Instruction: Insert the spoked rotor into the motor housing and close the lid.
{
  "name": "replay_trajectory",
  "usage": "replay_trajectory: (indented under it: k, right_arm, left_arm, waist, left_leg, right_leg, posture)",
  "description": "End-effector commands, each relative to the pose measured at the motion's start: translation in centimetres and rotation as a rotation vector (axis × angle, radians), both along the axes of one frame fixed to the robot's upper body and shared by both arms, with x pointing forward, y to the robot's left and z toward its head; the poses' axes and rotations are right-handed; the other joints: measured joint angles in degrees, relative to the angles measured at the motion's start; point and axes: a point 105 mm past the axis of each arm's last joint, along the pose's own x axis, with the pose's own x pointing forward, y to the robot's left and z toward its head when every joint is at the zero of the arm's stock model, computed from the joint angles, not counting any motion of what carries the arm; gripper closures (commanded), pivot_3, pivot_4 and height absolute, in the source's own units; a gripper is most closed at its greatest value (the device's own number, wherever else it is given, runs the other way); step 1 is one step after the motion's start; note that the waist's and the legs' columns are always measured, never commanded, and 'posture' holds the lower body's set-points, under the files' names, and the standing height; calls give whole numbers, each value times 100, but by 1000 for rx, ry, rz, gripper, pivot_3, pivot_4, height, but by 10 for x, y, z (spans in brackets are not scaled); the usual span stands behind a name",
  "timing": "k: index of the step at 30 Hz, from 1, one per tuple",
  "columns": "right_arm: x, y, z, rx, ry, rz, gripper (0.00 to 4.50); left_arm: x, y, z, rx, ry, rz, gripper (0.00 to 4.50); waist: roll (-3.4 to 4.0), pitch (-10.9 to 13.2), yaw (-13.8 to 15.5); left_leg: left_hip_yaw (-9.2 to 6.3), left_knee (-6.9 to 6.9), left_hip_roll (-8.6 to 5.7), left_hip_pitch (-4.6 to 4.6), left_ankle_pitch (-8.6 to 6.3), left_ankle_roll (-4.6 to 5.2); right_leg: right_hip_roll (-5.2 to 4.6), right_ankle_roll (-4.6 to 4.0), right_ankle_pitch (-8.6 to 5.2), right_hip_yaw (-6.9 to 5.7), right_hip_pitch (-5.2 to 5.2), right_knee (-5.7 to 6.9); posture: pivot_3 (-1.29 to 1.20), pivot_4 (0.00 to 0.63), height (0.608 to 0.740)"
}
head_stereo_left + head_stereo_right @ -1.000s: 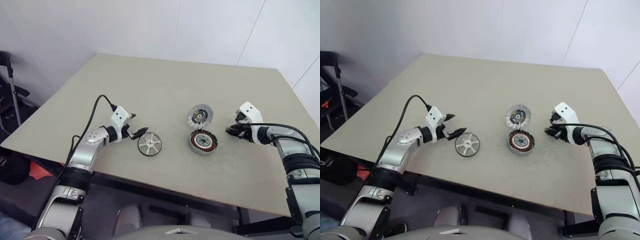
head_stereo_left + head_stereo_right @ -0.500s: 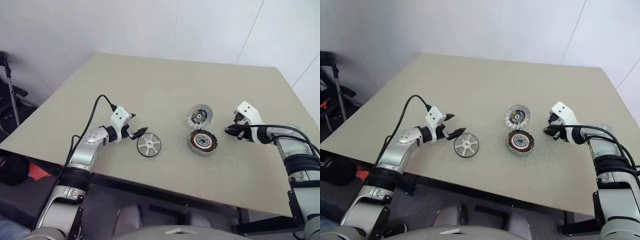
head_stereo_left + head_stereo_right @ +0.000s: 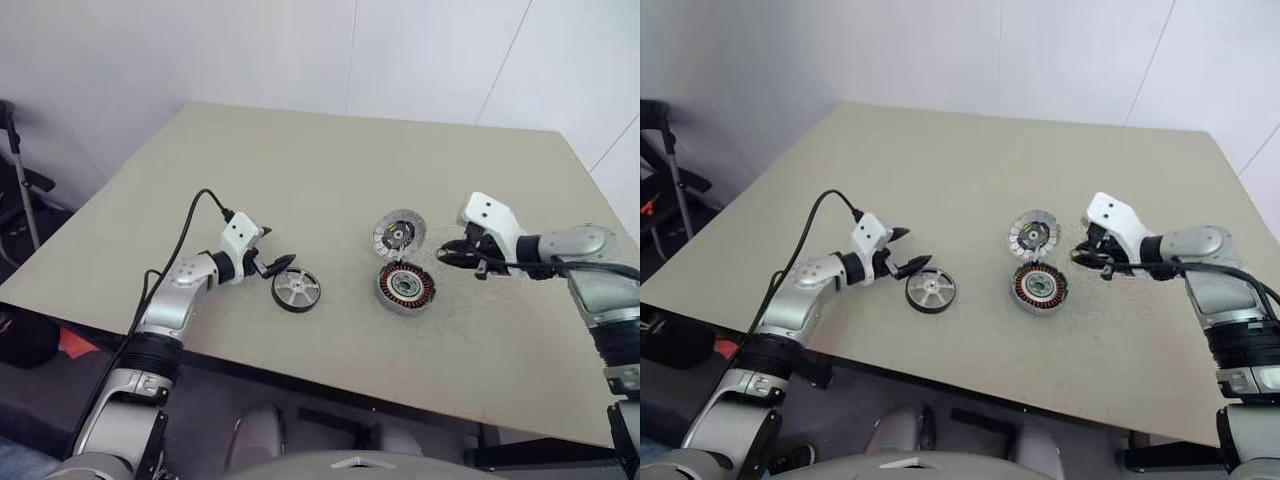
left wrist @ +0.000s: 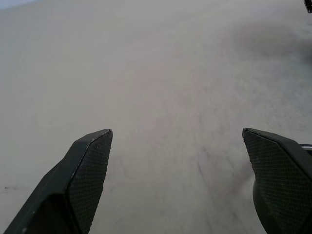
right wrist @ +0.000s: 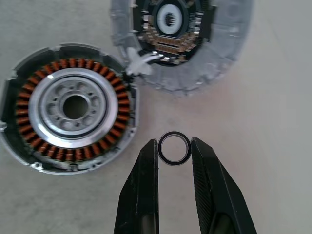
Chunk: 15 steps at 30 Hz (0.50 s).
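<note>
— Spoked rotor (image 3: 297, 289): flat on counter (image 3: 330, 170), just beside left gripper (image 3: 272, 264), untouched. Cut off at the edge of the left wrist view.
— Left gripper?
— Spread wide, empty.
— Right gripper (image 5: 174, 146)?
— Pinched on small black ring (image 5: 174, 148), above counter beside motor housing (image 5: 69, 108); lid (image 5: 195, 44) flipped open, partly cropped.

Matt beige table (image 3: 330, 170); bare grey metal motor housing (image 5: 68, 108) with glossy copper windings.

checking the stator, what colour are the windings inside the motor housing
Reddish-copper, a ring of coils inside the motor housing; clearest in the right wrist view.
</note>
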Motion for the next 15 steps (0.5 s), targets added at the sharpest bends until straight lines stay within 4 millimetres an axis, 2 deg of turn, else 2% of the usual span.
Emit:
replay_trajectory:
  k: [1, 8, 12, 15]
  right_arm:
    - [-7, 22, 13, 23, -33, 82, 3854]
    - [-20, 49, 8, 46, -20, 155, 3854]
    - [-24, 57, 5, 60, -9, 167, 3854]
    - [-26, 57, -4, 59, 18, 160, 3854]
  left_arm:
    - [4, -1, 15, -2, -61, -9, 0]
    - [4, 0, 16, 3, -65, -9, 0]
    - [3, 1, 16, 5, -64, -8, 0]
    - [2, 2, 15, 7, -63, -8, 0]
  waist:
    - [0, 0, -1]
    - [-1, 0, -9]
    - [0, 0, -7]
    - [0, 0, -7]
  left_leg:
    - [0, -1, 0, 1, 1, -2]
    - [-1, -6, 0, 14, 4, -7]
    - [-2, -8, -1, 13, 4, -7]
    - [-2, -10, -1, 13, 4, -8]
  right_leg:
    - [0, 0, 0, 0, 1, 0]
    - [0, 2, 0, 2, 10, 0]
    - [0, 1, 0, 2, 10, 0]
    - [0, 1, 0, 2, 10, 0]
  posture:
    - [0, 0, 740]
    - [0, 0, 740]
    - [0, 0, 740]
    - [0, 0, 740]
